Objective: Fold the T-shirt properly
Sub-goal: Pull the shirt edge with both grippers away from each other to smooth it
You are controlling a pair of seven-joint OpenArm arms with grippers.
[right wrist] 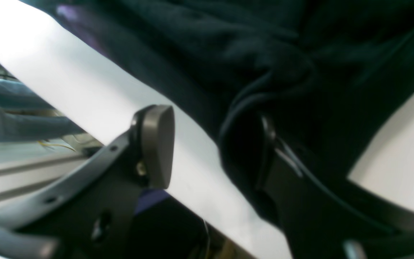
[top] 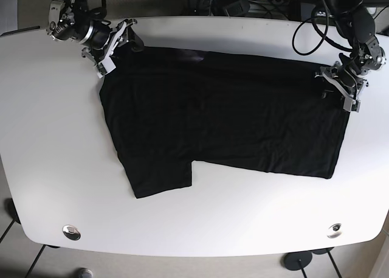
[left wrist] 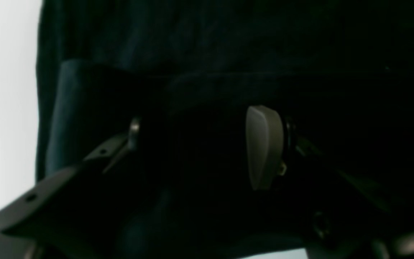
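A black T-shirt lies flat on the white table, with a sleeve or flap sticking out at the lower left. My right gripper is at the shirt's far left corner. In the right wrist view it is open, with one pad over bare table and the other finger under a fold of the shirt's edge. My left gripper is at the shirt's far right corner. In the left wrist view it is open, jaws partway apart over dark cloth.
Cables and equipment lie behind the table's far edge. The table's far edge and metal rails show close behind my right gripper. Two round fittings sit near the table's front edge.
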